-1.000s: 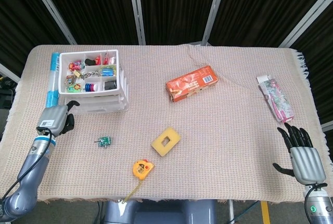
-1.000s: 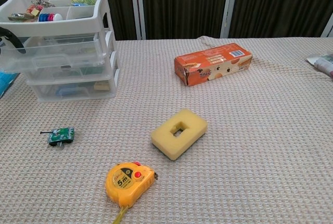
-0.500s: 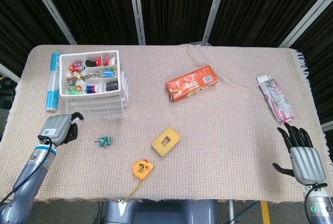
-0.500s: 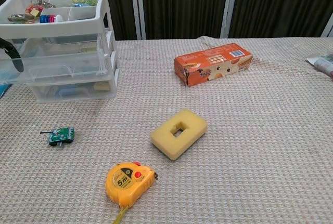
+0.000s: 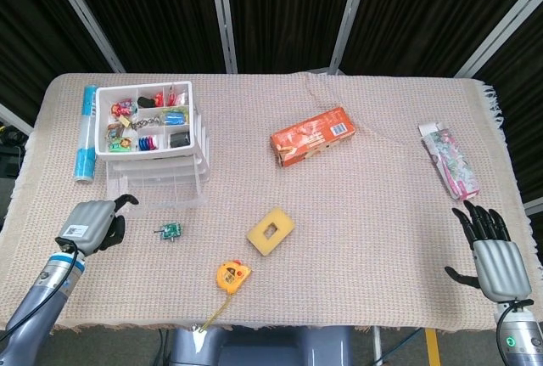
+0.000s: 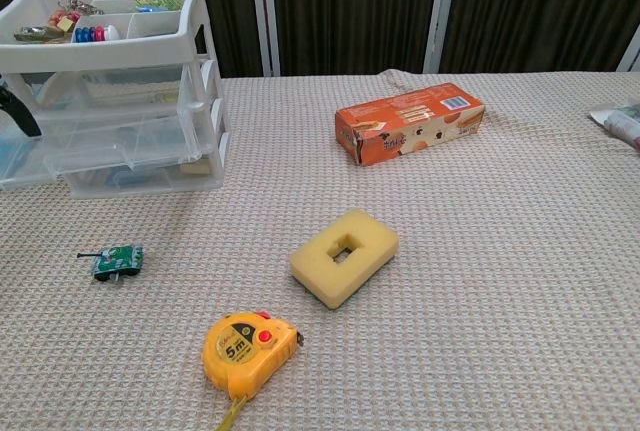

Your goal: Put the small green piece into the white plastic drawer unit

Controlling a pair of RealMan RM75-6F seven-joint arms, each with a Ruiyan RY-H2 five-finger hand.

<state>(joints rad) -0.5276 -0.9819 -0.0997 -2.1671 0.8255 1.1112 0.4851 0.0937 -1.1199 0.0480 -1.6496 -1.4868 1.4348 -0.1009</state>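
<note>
The small green piece (image 5: pixel 171 231) lies on the cloth in front of the white plastic drawer unit (image 5: pixel 146 107), also seen as the green piece (image 6: pixel 117 260) in the chest view. One clear drawer (image 5: pixel 154 188) of the unit (image 6: pixel 120 41) stands pulled out toward me. My left hand (image 5: pixel 92 223) is at the drawer's front left corner with curled fingers hooked on it; one dark fingertip (image 6: pixel 20 113) shows before the drawer (image 6: pixel 90 146). The green piece lies just right of that hand. My right hand (image 5: pixel 492 257) rests open at the table's near right, holding nothing.
An orange box (image 5: pixel 312 137) lies mid-table. A yellow sponge (image 5: pixel 270 231) and a yellow tape measure (image 5: pixel 231 276) lie right of the green piece. A blue tube (image 5: pixel 85 132) lies left of the unit, a packet (image 5: pixel 450 160) at the far right.
My left hand has drawn back toward me, and the clear drawer has slid out of the unit with it. The right hand and the green piece have stayed put.
</note>
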